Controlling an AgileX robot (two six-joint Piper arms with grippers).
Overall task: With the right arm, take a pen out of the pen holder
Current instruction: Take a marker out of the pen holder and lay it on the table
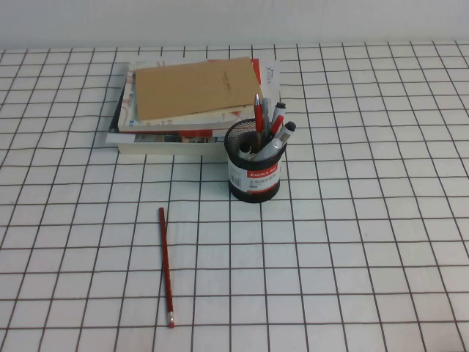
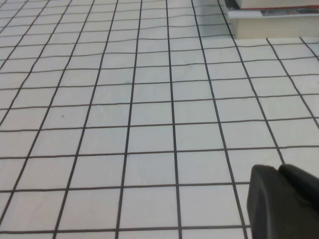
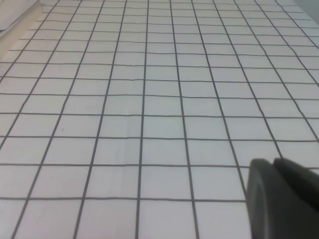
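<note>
Light: bright, even, diffuse, probably from overhead. Shadows: faint and soft-edged, at the base of the pen holder (image 1: 253, 174) and the stack of books (image 1: 192, 95). Tablecloth (image 1: 366, 220): pale, slightly washed out. High view: sharp. Wrist views: softer, grid lines bowing slightly; left gripper (image 2: 280, 169) and right gripper (image 3: 275, 162) are dark, blurred foreground shapes.

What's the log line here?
stage: not started | pen holder: pens inside | right gripper: shut, over table | left gripper: over table
</note>
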